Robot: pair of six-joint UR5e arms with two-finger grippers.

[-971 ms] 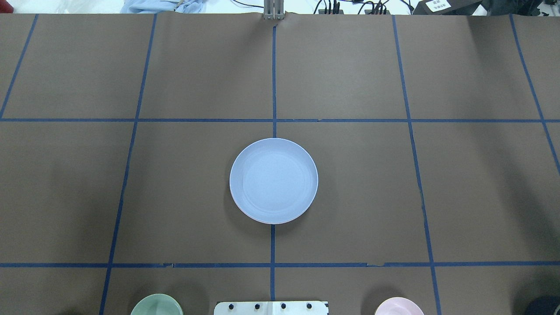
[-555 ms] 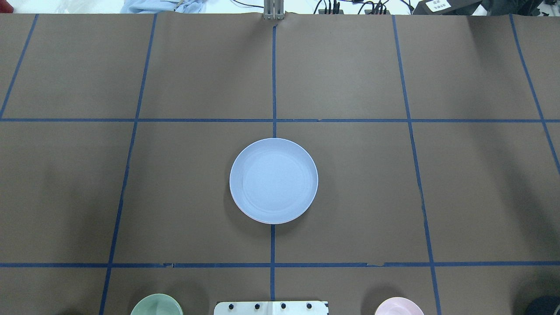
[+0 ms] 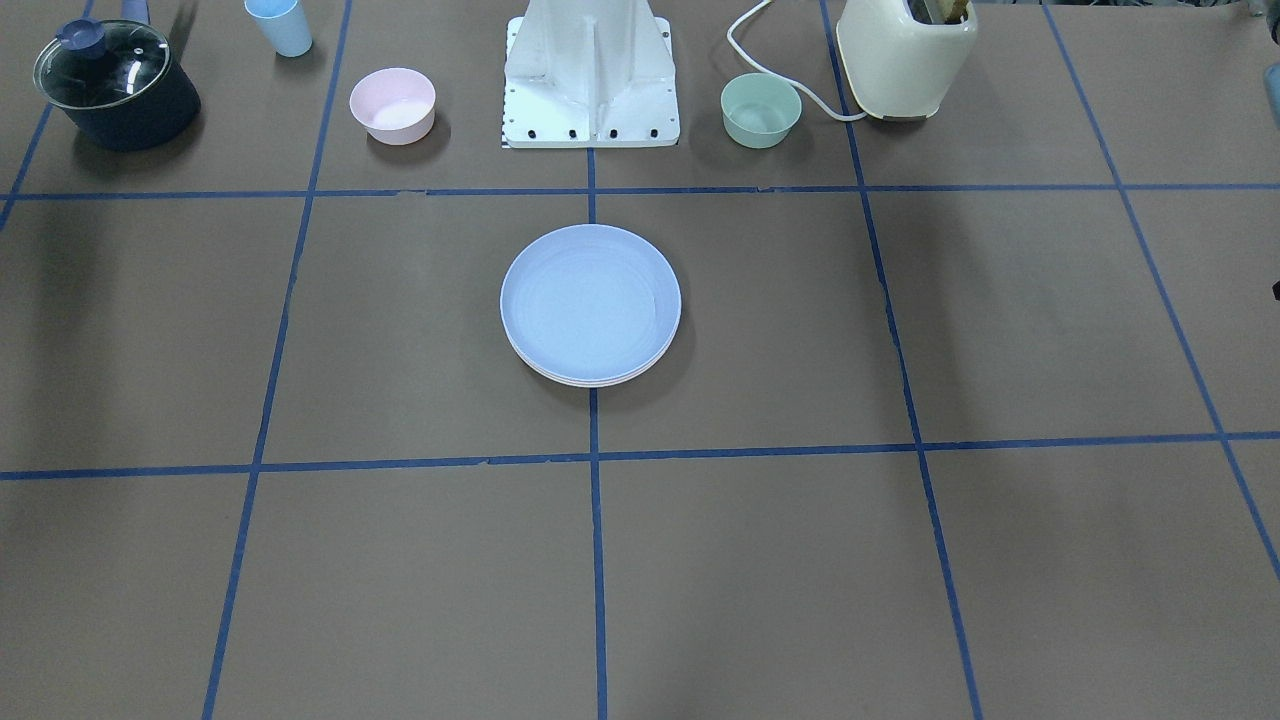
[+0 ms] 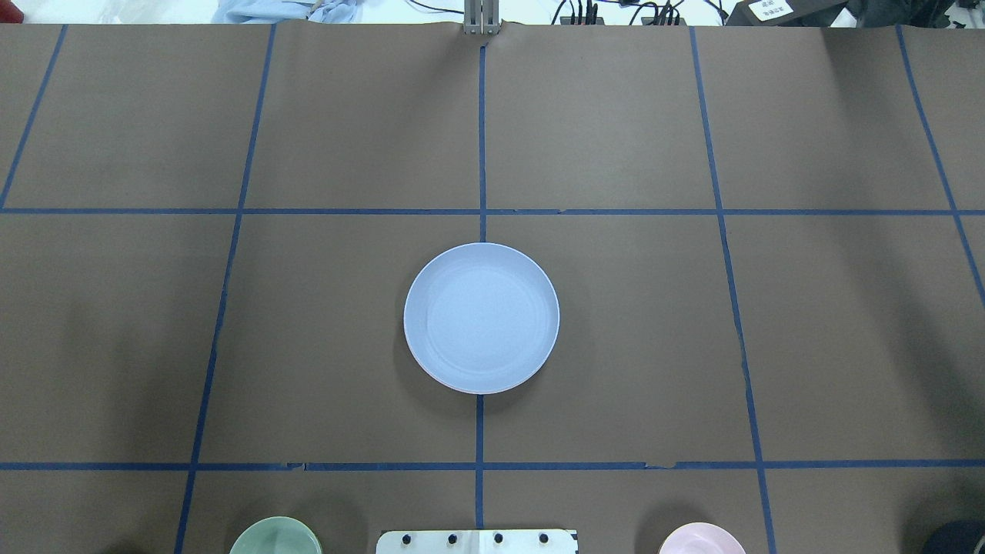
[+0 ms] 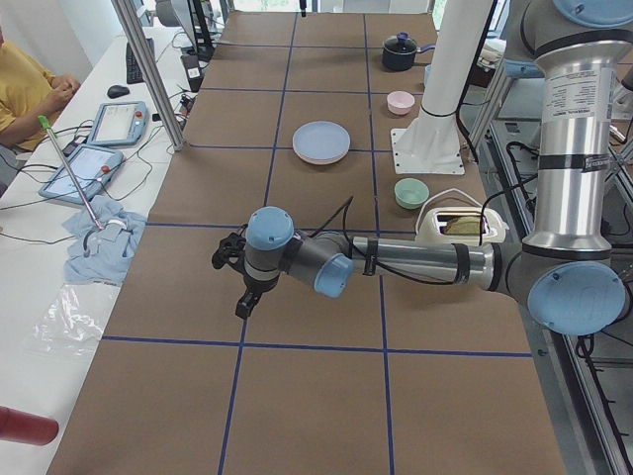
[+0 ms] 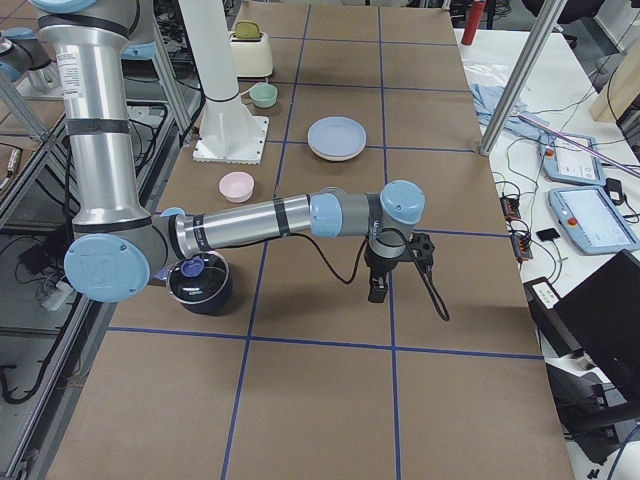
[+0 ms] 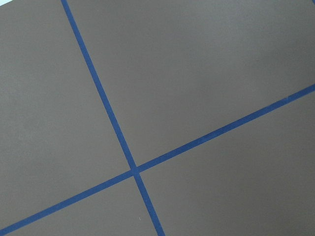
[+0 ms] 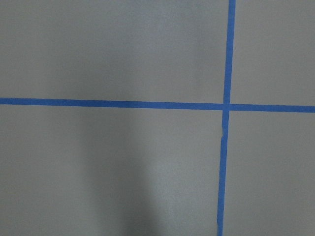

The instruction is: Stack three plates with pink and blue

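Calling this plate stack done, we reckon

Closest in, the left gripper [image 5: 243, 303] hangs over bare brown table [image 5: 178, 297]. Its wrist cam shows nothing under the fingers but a blue tape cross [image 7: 134, 170]. Same deal for the right gripper [image 6: 379, 288] at the other end, with another tape cross [image 8: 226, 106] below it. We only catch either one from the side cameras, so we honestly can't tell if the fingers are spread or closed. We can't spot a plate at either of them.

Well beyond both sets of fingers, roughly between the two, sits the blue plate [image 3: 590, 300]. It rests on top of the lower plates [image 3: 592, 381], whose pale rims peek out along one edge. That sliver is too thin for us to sort pink from cream.

Our guess is that the stacking step is finished. The next move probably calls for nothing except keeping both arms clear of the pile.

Farther off, past the stack, are the pink bowl [image 3: 392, 105] and green bowl [image 3: 760, 110], which aren't part of this.

As for writing, a white label [image 4: 769, 8] at the far edge has print and so does an arm sticker [image 5: 579, 94]. Both are too small to read, and we can't make out any brand.
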